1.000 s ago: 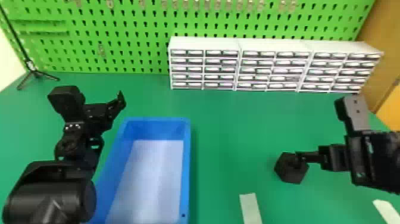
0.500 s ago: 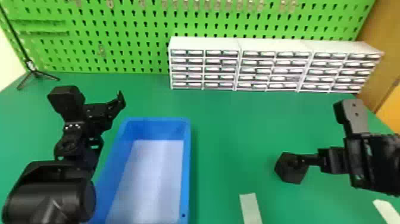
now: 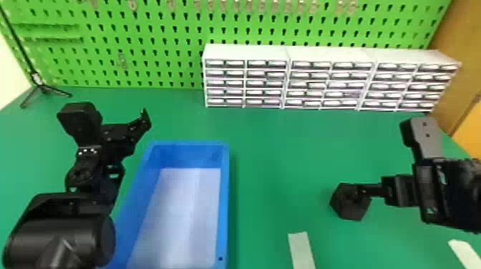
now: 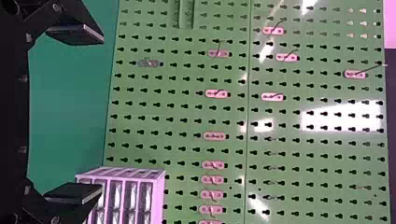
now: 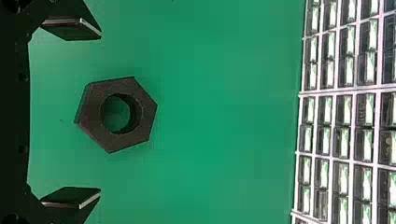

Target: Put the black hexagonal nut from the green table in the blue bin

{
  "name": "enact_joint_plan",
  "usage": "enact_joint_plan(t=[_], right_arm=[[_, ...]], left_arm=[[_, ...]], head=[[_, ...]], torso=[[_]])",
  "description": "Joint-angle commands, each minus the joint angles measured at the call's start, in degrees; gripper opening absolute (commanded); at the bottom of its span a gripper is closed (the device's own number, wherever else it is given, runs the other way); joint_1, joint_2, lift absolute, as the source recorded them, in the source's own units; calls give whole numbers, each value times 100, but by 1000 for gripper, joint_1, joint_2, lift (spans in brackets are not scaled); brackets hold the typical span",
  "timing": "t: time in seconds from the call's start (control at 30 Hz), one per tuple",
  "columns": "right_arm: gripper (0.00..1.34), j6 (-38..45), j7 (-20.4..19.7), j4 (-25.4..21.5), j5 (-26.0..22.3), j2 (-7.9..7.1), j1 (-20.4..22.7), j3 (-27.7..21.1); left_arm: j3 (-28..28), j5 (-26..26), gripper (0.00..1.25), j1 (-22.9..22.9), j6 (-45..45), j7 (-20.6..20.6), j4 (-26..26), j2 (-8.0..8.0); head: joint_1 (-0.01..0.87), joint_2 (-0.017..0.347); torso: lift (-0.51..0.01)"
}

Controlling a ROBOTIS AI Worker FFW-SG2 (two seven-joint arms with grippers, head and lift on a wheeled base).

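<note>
the green table [image 3: 272, 143] carries 1 blue bin [image 3: 224, 200], left of centre, its inner floor pale. to the right sits the black hexagonal nut [image 3: 352, 211]. 2 pale strips [image 3: 301, 250] lie toward the front, 1 between bin and nut, 1 farther right. 3 white drawer units [image 3: 247, 52] stand side by side along the back; 1 black tripod [image 3: 43, 88] stands back left.

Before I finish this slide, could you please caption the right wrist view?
The open right claw facing a black nut on the green table, with small drawers beyond.
</note>
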Motion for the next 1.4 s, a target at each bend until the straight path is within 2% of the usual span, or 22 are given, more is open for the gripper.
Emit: enact_joint_plan(t=[0.0, 1.37], right_arm=[[1218, 8, 0, 22, 0, -15, -22, 32], [1218, 8, 0, 101, -53, -24, -66, 49]], left_arm=[[-1, 0, 1086, -2, 0, 0, 0, 0], [17, 9, 1086, 7, 9, 9, -9, 0]], head=[[686, 28], [686, 28]], torso=[[-96], [-96]])
